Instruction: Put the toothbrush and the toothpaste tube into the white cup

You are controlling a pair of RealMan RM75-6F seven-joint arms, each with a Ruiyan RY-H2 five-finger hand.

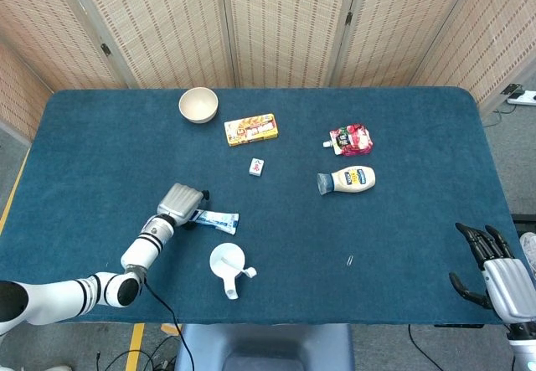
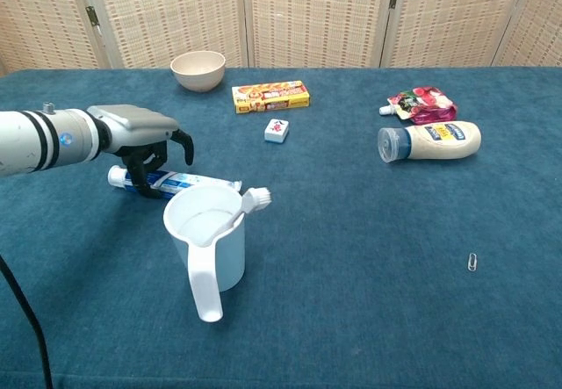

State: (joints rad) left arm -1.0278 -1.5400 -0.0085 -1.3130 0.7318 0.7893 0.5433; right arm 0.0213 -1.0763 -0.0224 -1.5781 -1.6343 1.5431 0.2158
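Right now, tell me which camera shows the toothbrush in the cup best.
The chest view: the toothbrush leans in the white cup, its bristled head clear over the rim. The head view shows only a small white bit beside the cup's rim.

Left arm: reaching in low from the left edge, left hand (image 2: 140, 139) curling its fingers downward. Right hand (image 1: 496, 275): idling at the lower right, fingers spreading apart.

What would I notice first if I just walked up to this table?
Probably the left hand reaching over the toothpaste tube by its cap end, near the table's left front. Right in front of it stands the white cup, with the toothbrush already leaning inside it. Far to the right lies a mayonnaise bottle on its side.
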